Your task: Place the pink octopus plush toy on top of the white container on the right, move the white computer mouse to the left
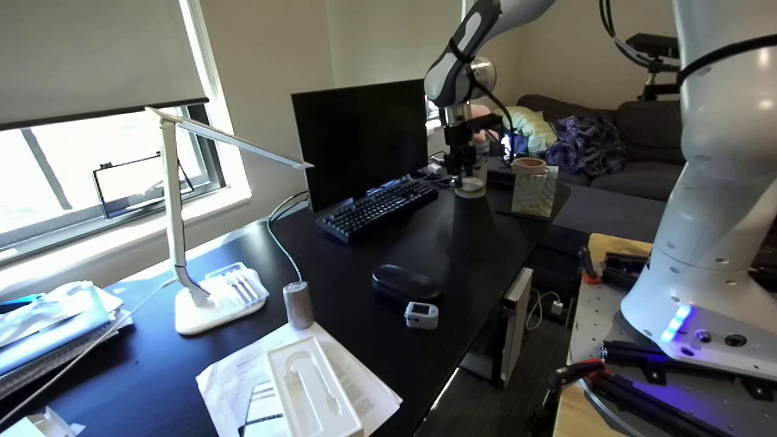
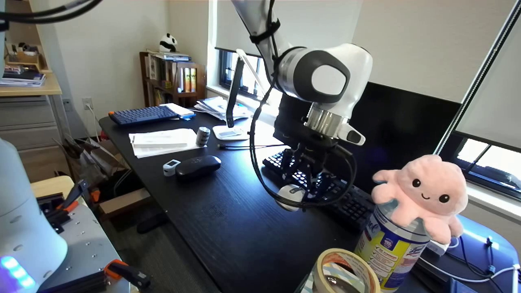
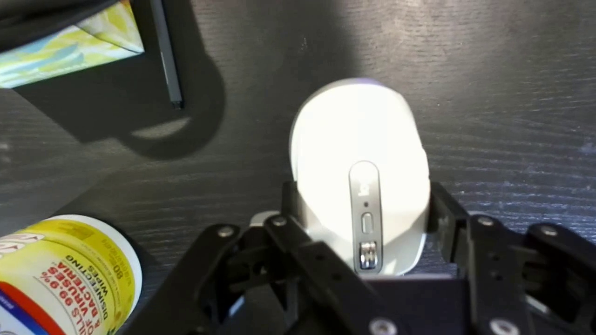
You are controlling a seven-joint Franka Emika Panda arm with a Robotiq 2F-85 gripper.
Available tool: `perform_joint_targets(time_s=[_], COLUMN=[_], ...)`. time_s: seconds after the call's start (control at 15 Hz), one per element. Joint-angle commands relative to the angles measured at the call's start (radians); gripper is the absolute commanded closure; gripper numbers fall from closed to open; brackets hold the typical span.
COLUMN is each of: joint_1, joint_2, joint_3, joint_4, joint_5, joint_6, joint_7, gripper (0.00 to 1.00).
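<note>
Above the black worktop [image 2: 240, 244], the tool [image 3: 365, 204] grips the white computer mouse [image 3: 361, 177] between its 2 fingers, the gap between them only as wide as its body, with a finger pressed to either side in the wrist view. The mouse hangs in the air, clear of the worktop. In an exterior view the pink octopus plush toy [image 2: 431, 191] sits atop the white container [image 2: 390, 248] of disinfecting wipes at the near right, its smiling face turned to the camera, its stubby legs draped over the top edge; the mouse is farther off, to the left of both and apart from them. Close to the container, a tape roll [image 1: 529, 165] lies on a patterned box [image 1: 534, 194]. Toward the far end of the worktop in an exterior view, the black keyboard [image 1: 379, 207] lies in front of the dark monitor [image 1: 361, 142]. Nearer, a small white device [image 1: 422, 315] with a dark screen lies just beside a black case [image 1: 405, 283], and farther left a white desk lamp [image 1: 173, 200] stands by the window [image 1: 61, 170].
</note>
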Motion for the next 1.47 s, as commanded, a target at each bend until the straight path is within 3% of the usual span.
perform_joint_targets(time_s=[0.0, 0.53, 0.6, 0.67, 0.87, 0.93, 1.13, 1.4], joint_1=[-0.018, 0.151, 0.121, 0.140, 0.134, 0.111, 0.121, 0.141], joint_2=[0.032, -0.094, -0.024, -0.033, -0.025, -0.024, 0.002, 0.061], joint_3=[0.021, 0.116, 0.106, 0.113, 0.109, 0.094, 0.094, 0.202], joint_4=[0.009, -0.152, -0.094, -0.098, -0.098, -0.100, -0.094, -0.024], joint_5=[0.025, -0.078, -0.046, -0.047, -0.047, -0.035, -0.034, 0.134], joint_6=[0.008, 0.114, 0.081, 0.083, 0.083, 0.067, 0.022, 0.032], joint_7=[-0.016, 0.027, 0.008, 0.019, 0.021, 0.022, 0.047, 0.038], gripper=[0.59, 0.59, 0.59, 0.34, 0.34, 0.59, 0.59, 0.59])
